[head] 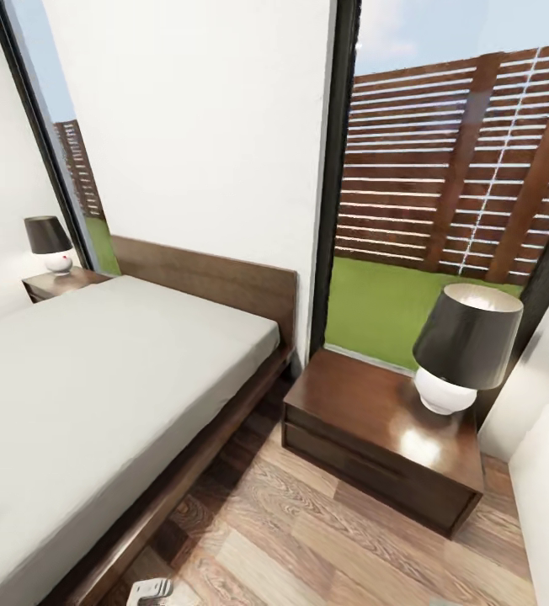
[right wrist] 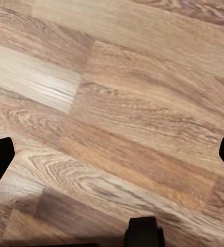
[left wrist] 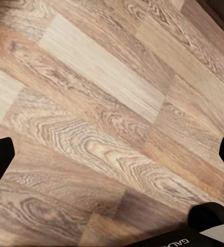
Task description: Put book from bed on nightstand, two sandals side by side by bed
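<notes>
Facing the bed (head: 98, 379), nearest nightstand (head: 375, 421) beside it; both claws wide open, empty; book should be light, stiff—pinch an edge.

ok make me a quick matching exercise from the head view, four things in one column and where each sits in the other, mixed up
Things:
1. bed
2. near nightstand
3. far lamp
4. wooden fence

Places:
A. outside, beyond the grass
B. on the nightstand at the bed's far side
C. along the white wall, headboard against it
D. on the plank floor between bed and window, carrying a lamp

Pairs: 1-C, 2-D, 3-B, 4-A
</notes>
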Robot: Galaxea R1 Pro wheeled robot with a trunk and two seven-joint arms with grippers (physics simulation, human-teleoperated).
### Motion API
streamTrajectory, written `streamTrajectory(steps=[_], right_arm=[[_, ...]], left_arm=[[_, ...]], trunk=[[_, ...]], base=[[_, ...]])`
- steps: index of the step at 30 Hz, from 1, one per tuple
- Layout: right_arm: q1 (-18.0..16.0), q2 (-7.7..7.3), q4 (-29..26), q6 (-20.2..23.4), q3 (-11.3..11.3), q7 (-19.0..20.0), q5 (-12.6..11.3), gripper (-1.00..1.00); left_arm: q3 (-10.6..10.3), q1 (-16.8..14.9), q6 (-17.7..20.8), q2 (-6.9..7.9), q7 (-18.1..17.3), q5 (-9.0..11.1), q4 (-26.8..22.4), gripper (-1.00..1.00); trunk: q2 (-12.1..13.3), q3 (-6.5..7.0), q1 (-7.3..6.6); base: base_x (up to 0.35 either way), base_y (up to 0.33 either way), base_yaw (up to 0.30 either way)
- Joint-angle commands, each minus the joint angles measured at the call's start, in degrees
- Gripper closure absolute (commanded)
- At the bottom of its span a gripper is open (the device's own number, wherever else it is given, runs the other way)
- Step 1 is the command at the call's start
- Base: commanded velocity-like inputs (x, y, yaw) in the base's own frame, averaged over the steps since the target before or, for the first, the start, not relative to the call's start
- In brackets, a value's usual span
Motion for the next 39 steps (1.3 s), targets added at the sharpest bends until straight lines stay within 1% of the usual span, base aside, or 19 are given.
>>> streamTrajectory(steps=[1, 39], right_arm=[[-0.01, -0.01, -0.02, 0.14, -0.26, 0.3, -0.29, -1.0], [-0.01, 0.0, -0.05, 0.16, -0.27, 0.32, -0.2, -1.0]], left_arm=[[0.49, -0.05, 0.04, -0.02, -0.27, -0.49, -0.01, -1.0], [0.49, -0.05, 0.04, -0.02, -0.22, -0.5, -0.01, -1.0]], trunk=[[-0.02, -0.05, -0.01], [-0.02, -0.05, -0.01]], base=[[0.0, 0.0, 0.294], [0.0, 0.0, 0.293]])
